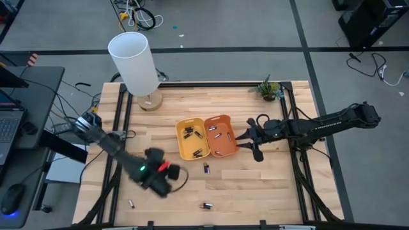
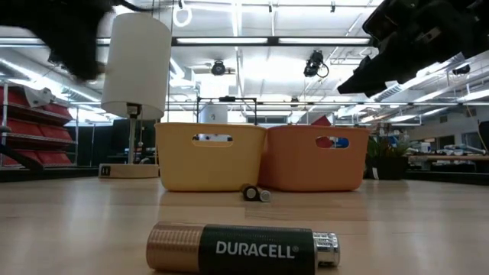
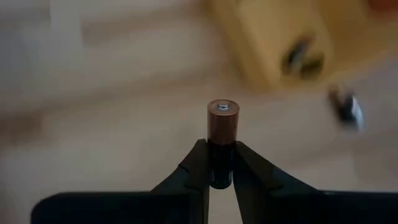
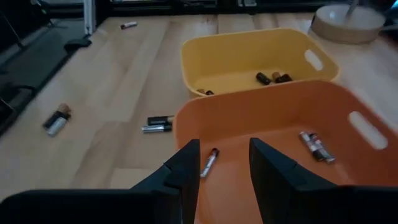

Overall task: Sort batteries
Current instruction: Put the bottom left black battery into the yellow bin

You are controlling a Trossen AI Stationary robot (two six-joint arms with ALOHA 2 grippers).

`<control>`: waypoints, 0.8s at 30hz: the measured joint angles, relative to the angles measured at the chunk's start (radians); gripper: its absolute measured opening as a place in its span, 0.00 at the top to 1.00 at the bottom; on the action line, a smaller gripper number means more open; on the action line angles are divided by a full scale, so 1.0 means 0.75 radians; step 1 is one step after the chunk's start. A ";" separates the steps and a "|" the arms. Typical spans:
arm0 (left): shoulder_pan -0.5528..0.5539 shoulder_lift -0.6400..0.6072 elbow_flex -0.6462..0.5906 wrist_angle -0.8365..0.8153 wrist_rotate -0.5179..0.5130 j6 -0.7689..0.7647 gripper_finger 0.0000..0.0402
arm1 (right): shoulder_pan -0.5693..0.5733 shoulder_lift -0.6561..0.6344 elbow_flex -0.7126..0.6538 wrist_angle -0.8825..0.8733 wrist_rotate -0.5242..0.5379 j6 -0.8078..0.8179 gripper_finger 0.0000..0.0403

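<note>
High view: several batteries [image 1: 193,133] already lie in the yellow tray [image 1: 181,137] and orange tray [image 1: 231,149], a few remain on the desk [image 1: 255,185] — left tool [image 3: 222,173] clamps one copper-topped battery [image 3: 222,142], right tool [image 4: 224,163] hovers part-open, empty, over the orange tray.

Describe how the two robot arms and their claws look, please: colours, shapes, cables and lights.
Both arms are dark, nearly black, built of jointed segments. The left arm shows a green light and a red patch near its wrist, with a thin black cable looping beside it. The right arm carries dark cables along it. Each claw, left and right, has two flat, black, wedge-shaped fingers.
</note>
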 joint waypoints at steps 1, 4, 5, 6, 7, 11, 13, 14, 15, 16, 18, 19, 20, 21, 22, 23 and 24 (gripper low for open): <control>0.036 0.003 -0.003 0.007 -0.040 0.046 0.86 | 0.000 0.000 0.000 -0.004 0.003 -0.008 0.69; 0.137 0.024 -0.011 0.078 -0.119 0.224 0.86 | 0.000 0.000 0.000 -0.034 0.003 -0.008 0.69; 0.172 0.033 -0.014 0.091 -0.128 0.284 0.86 | 0.000 0.000 0.000 -0.052 0.003 -0.008 0.69; 0.210 0.037 -0.014 0.104 -0.144 0.344 0.86 | 0.000 -0.001 0.000 -0.070 0.002 -0.012 0.69; 0.246 0.038 -0.014 0.124 -0.162 0.404 0.86 | 0.000 -0.001 0.000 -0.086 0.002 -0.021 0.69; 0.387 0.037 -0.014 0.218 -0.225 0.637 0.86 | 0.000 -0.001 0.000 -0.094 0.003 -0.041 0.69; 0.458 0.045 -0.014 0.289 -0.251 0.749 0.86 | 0.000 0.000 0.000 -0.085 0.003 -0.044 0.69; 0.496 0.055 -0.014 0.342 -0.254 0.820 0.86 | 0.000 0.000 0.000 -0.078 0.003 -0.045 0.69; 0.532 0.069 -0.014 0.402 -0.254 0.892 0.86 | 0.000 -0.001 0.000 -0.076 0.003 -0.044 0.69; 0.564 0.090 -0.014 0.462 -0.251 0.960 0.86 | 0.000 0.000 0.000 -0.075 0.003 -0.042 0.69; 0.616 0.124 -0.014 0.583 -0.225 1.086 0.86 | 0.000 -0.001 0.000 -0.077 0.003 -0.033 0.69; 0.636 0.139 -0.014 0.640 -0.199 1.135 0.86 | 0.000 -0.001 0.000 -0.080 0.003 -0.021 0.69; 0.655 0.151 -0.014 0.683 -0.173 1.169 0.86 | 0.000 -0.001 0.000 -0.080 0.005 -0.007 0.69; 0.671 0.163 -0.014 0.711 -0.147 1.200 0.85 | 0.000 -0.001 0.000 -0.079 0.009 0.002 0.69; 0.684 0.176 -0.014 0.732 -0.128 1.231 0.84 | 0.000 -0.001 0.000 -0.081 0.013 0.005 0.69; 0.694 0.181 -0.014 0.743 -0.104 1.262 0.83 | 0.000 -0.001 0.000 -0.079 0.027 0.006 0.69; 0.702 0.181 -0.014 0.739 -0.083 1.290 0.81 | 0.000 -0.001 0.000 -0.078 0.045 0.006 0.69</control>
